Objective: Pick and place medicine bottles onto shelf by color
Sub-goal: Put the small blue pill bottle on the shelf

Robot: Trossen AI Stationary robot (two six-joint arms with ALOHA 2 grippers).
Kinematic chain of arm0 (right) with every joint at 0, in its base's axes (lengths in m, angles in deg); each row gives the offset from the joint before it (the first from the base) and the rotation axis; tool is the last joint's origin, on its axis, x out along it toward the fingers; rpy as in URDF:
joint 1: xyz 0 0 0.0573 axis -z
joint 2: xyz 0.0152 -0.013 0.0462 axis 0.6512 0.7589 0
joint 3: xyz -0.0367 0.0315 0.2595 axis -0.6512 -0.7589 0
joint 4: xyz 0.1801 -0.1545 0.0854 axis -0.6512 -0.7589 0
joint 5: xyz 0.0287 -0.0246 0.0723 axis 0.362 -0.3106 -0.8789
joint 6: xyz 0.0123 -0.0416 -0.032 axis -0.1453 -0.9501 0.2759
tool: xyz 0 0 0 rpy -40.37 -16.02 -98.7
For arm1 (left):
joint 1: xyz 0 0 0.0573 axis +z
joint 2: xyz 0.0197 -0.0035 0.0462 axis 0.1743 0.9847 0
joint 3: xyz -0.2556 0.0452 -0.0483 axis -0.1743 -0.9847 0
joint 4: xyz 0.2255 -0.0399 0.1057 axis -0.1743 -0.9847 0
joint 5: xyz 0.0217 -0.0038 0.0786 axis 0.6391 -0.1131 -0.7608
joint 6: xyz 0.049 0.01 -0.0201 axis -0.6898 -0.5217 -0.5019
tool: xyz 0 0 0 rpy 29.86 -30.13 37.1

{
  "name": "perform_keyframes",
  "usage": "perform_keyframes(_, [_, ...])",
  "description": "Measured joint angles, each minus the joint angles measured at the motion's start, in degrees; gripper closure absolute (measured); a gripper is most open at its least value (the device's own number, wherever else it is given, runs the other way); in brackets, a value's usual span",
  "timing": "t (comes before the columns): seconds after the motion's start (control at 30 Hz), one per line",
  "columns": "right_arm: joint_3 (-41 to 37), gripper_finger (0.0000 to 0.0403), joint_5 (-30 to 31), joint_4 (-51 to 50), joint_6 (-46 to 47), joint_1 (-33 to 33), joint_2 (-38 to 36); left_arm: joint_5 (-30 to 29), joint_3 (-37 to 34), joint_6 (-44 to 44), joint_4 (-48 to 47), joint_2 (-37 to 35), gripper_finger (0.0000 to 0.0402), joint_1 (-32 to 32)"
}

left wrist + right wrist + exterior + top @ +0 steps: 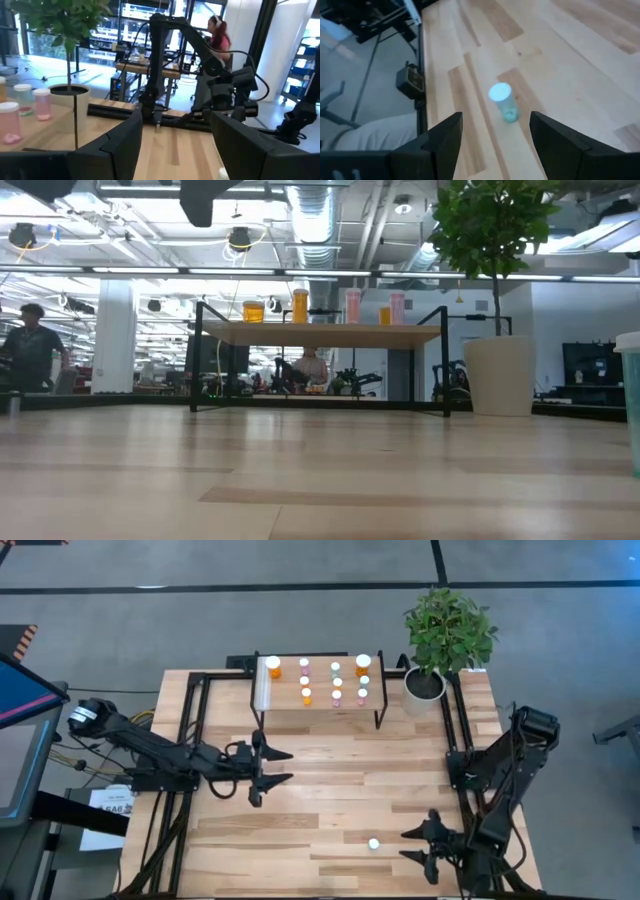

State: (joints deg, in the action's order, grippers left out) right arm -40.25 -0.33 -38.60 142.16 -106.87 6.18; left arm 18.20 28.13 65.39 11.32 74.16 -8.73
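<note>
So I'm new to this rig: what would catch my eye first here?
The shelf at the table's far edge, already lined with small medicine bottles. Then one green bottle alone on the tabletop near the front, just ahead of the open right gripper. The open left gripper hangs before the shelf.

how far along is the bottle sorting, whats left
Nearly done: ten bottles already stand on the shelf. One green bottle is left on the table, with the open right gripper just beside it, not yet gripping. The left gripper waits open in front of the shelf.
</note>
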Motion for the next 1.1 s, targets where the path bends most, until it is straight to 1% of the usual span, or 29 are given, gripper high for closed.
perform_keyframes(0.07, [-1.49, 0.0147, -0.04, 3.68, -2.69, 0.00, 0.00, 0.39, 0.00, 0.52, -0.22, 0.02, 0.0178, 0.00])
perform_keyframes(0.23, [-2.44, 0.0147, -0.10, 5.29, -4.33, 0.01, 1.06, 0.91, 0.00, 1.00, -1.01, 0.02, 0.0178, 0.00])
perform_keyframes(0.33, [-2.44, 0.0147, -0.37, 5.70, -4.44, 0.07, 4.35, 0.91, 0.00, 1.70, -2.08, 0.02, 0.0178, 0.00])
perform_keyframes(0.47, [-2.44, 0.0147, -0.61, 9.79, -3.42, 0.51, 10.64, 0.98, 0.00, 3.24, -3.68, 0.02, 0.0178, 0.02])
perform_keyframes(0.67, [-2.39, 0.0147, -2.99, 14.44, 0.62, 1.26, 17.66, 0.94, 0.00, 3.98, -4.13, 0.04, 0.0178, 0.02])
perform_keyframes(0.8, [-2.37, 0.0147, -3.67, 18.20, 1.00, 1.67, 20.49, 1.42, 0.01, 5.01, -4.17, 0.04, 0.0178, 0.02])
perform_keyframes(1.0, [-1.87, 0.0147, -3.43, 20.08, 0.57, 2.86, 22.58, 1.37, 0.02, 5.20, -4.46, 0.04, 0.0178, 0.02])
perform_keyframes(1.1, [-0.41, 0.0148, -3.84, 19.73, -3.33, 3.80, 23.34, 1.37, 0.01, 4.97, -4.46, 0.04, 0.0178, 0.02])
